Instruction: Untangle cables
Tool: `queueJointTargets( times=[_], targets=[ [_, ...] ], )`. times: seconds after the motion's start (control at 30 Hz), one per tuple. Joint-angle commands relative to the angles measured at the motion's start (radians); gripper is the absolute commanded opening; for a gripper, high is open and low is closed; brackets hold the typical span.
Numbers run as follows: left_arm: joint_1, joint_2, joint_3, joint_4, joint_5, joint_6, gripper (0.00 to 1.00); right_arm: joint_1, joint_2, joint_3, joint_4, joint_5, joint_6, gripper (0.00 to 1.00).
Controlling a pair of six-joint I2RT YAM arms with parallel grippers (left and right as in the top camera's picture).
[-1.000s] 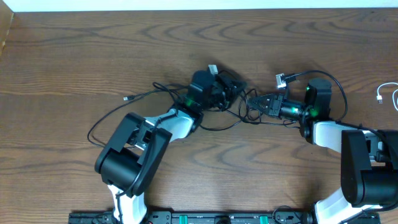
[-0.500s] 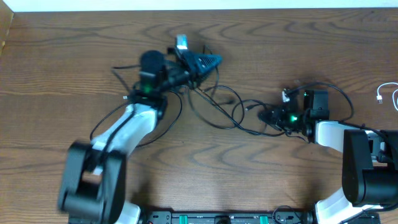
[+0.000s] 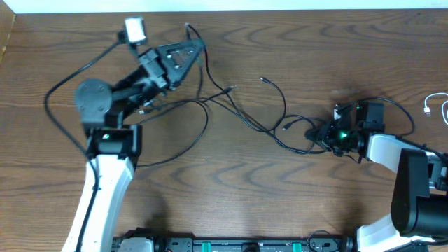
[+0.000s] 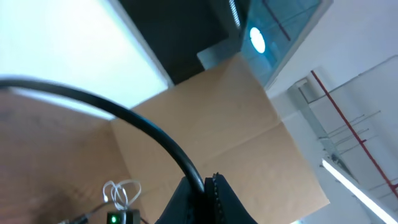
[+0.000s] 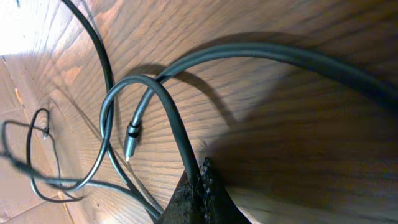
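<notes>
Thin black cables (image 3: pixel 241 115) lie loosely crossed on the wooden table (image 3: pixel 294 203), strung between my two grippers. My left gripper (image 3: pixel 198 49) is raised at the back left, shut on one black cable (image 4: pixel 155 134) that curves up out of its jaws (image 4: pixel 208 186). My right gripper (image 3: pixel 318 134) sits low on the table at the right, shut on another black cable (image 5: pixel 168 118) right at its fingertips (image 5: pixel 200 177). A small plug end (image 5: pixel 130 140) lies just ahead of it. A coiled white cable (image 3: pixel 437 105) lies apart at the far right edge, and the white cable (image 4: pixel 121 193) also shows in the left wrist view.
Loose plug ends (image 3: pixel 264 80) lie on the wood near the middle. A cardboard wall (image 4: pixel 249 137) stands beyond the table. The arms' own thicker black cords loop by the left arm (image 3: pixel 63 84) and the right wrist (image 3: pixel 399 112).
My left arm has swung up and far to the left with its cable, drawing the tangle out into long strands. The right gripper has shifted slightly right, still holding.
</notes>
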Motion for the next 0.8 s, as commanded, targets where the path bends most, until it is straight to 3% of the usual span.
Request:
queueJointTargets(
  times=[0.0,0.07,0.13,0.17,0.23,0.27,0.43,0.6,0.77],
  targets=[
    [0.043,-0.064,0.024,0.006,0.02,0.045,0.08,-0.038,0.036,-0.028,-0.035,0.195,-0.032,0.01],
    [0.052,-0.091,0.024,0.006,0.031,0.077,0.08,-0.051,0.036,-0.028,-0.039,0.187,-0.032,0.08],
    [0.051,-0.109,0.024,0.005,0.053,0.102,0.07,-0.063,0.036,-0.028,-0.039,0.128,-0.037,0.23],
    [0.05,-0.114,0.024,0.006,0.071,0.114,0.08,-0.066,0.036,-0.027,-0.037,0.08,-0.056,0.33],
    [0.05,-0.114,0.024,0.005,0.121,0.135,0.08,-0.069,0.027,-0.022,-0.029,-0.061,-0.13,0.61],
    [0.05,-0.112,0.024,-0.002,0.142,0.146,0.08,-0.068,0.018,-0.017,-0.029,-0.116,-0.15,0.7],
    [0.05,-0.103,0.024,-0.008,0.187,0.174,0.08,-0.068,-0.102,0.0,-0.029,-0.257,-0.244,0.78],
    [0.037,-0.103,0.024,0.146,0.284,0.224,0.08,-0.068,-0.323,0.0,-0.026,-0.257,-0.34,0.84],
    [-0.006,-0.103,0.024,0.262,0.302,0.224,0.08,-0.066,-0.539,0.0,0.019,-0.224,-0.347,0.94]
  ],
)
